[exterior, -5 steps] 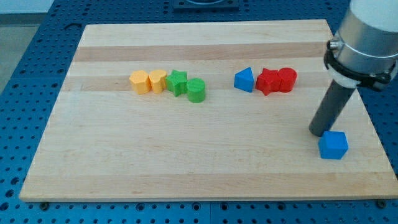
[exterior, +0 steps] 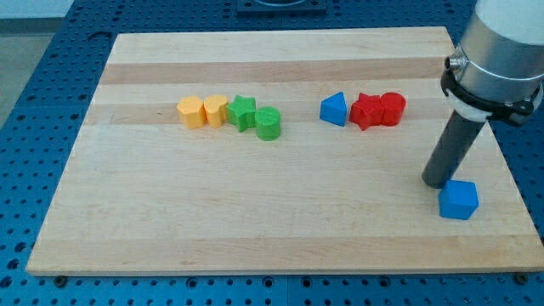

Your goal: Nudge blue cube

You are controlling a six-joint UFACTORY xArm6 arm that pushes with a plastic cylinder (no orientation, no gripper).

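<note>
1. Blue cube (exterior: 459, 201) sits near the table's (exterior: 255, 229) right edge, toward the view's bottom, well apart from every other block.
2. Your tool is a plain dark rod with no jaws, so it neither opens nor closes and holds nothing. Its tip (exterior: 439, 182) is at the cube's upper-left corner, touching it or just beside it; you cannot tell which from this view.
3. Progress, as a judgement: the approach is done, since the tip is already at the cube. Whether the nudge has begun cannot be read from one moment. What is left is a short push. From this side it would send the cube toward the view's lower right, where little table remains, so keep it small.
4. Count, left to right along the row near the view's top:
   - two yellow blocks, (exterior: 190, 111) and (exterior: 215, 110), side by side, shapes unclear
   - two green: a green star (exterior: 242, 111) and a green cylinder (exterior: 269, 123), touching
   - one blue wedge (exterior: 334, 109), just left of the reds
   - two red blocks, (exterior: 366, 111) and (exterior: 392, 108), touching
5. With the cube that makes two blue and eight blocks in all. One tool.
</note>
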